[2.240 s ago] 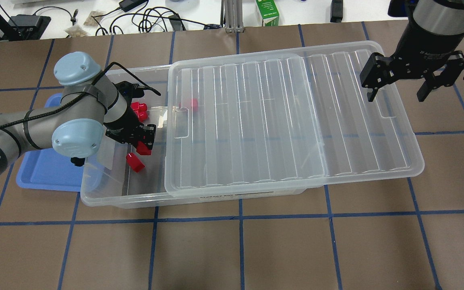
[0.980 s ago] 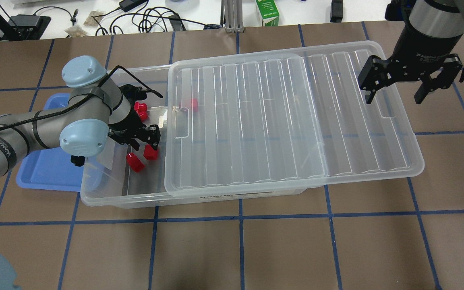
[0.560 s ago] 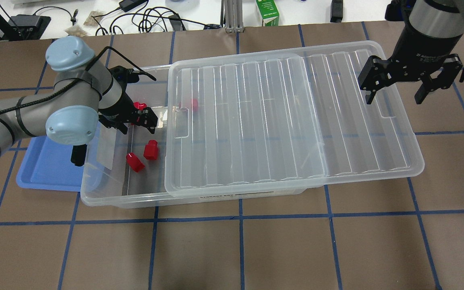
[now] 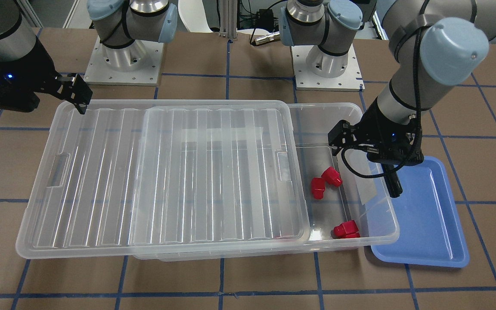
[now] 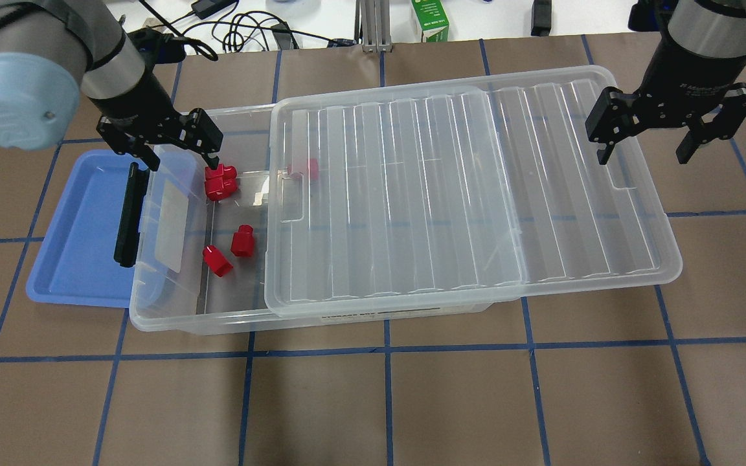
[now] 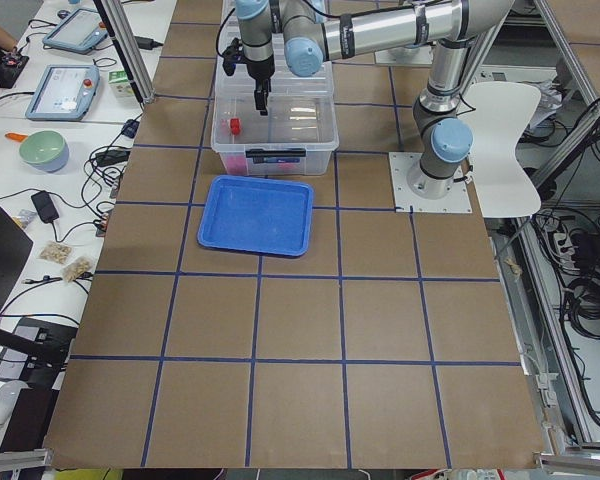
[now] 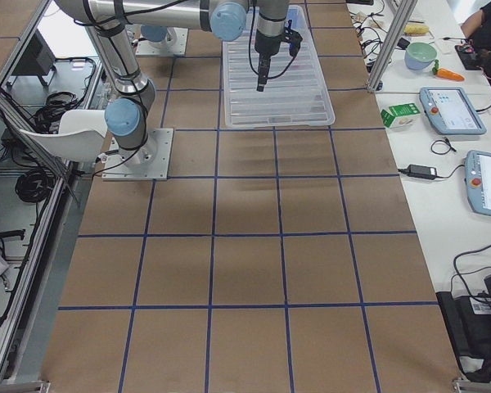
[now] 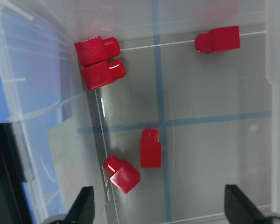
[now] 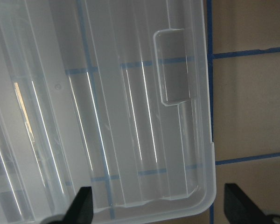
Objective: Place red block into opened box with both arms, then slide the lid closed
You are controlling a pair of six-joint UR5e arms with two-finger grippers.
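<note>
Over the uncovered end of the box [image 5: 185, 321], left gripper [image 5: 182, 156]: gapes wide, holds nothing. On the box floor below, red block [image 5: 242, 241] just beside another, 5 inside in all. Across the rest of the box, lid [image 5: 399, 194], overhanging the far end. Above that overhang, right gripper [image 5: 642, 157], likewise spread wide, empty.

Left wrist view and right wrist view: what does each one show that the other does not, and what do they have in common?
Only the left wrist view shows five red blocks lying on the floor of the box, with the blue tray visible through its wall. Only the right wrist view shows a corner of the lid with its recess and the table beside it. In both, the hand is open, left hand and right hand, with nothing between the fingertips, and blue tape lines show through clear plastic.
</note>
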